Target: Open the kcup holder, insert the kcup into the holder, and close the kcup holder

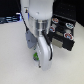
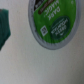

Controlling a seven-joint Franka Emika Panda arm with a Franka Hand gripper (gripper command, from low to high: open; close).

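Note:
The kcup (image 2: 52, 22) fills much of the wrist view: a round green lid with white print and a pale rim, lying on the white table. In the exterior view only a green sliver of the kcup (image 1: 36, 56) shows beside the lower end of my white arm. My gripper (image 1: 41, 61) hangs low over the table right next to it, and the arm's body hides its fingers. One fingertip shows in the wrist view. The kcup holder (image 1: 64, 40), a black box, stands at the exterior view's right, with several pods (image 1: 67, 24) in its round slots.
My dark teal-green fingertip (image 2: 5, 29) lies at the edge of the wrist view, apart from the kcup. Dark clutter (image 1: 10, 20) lines the back at the exterior view's left. The white table (image 1: 15, 60) stretches across the front.

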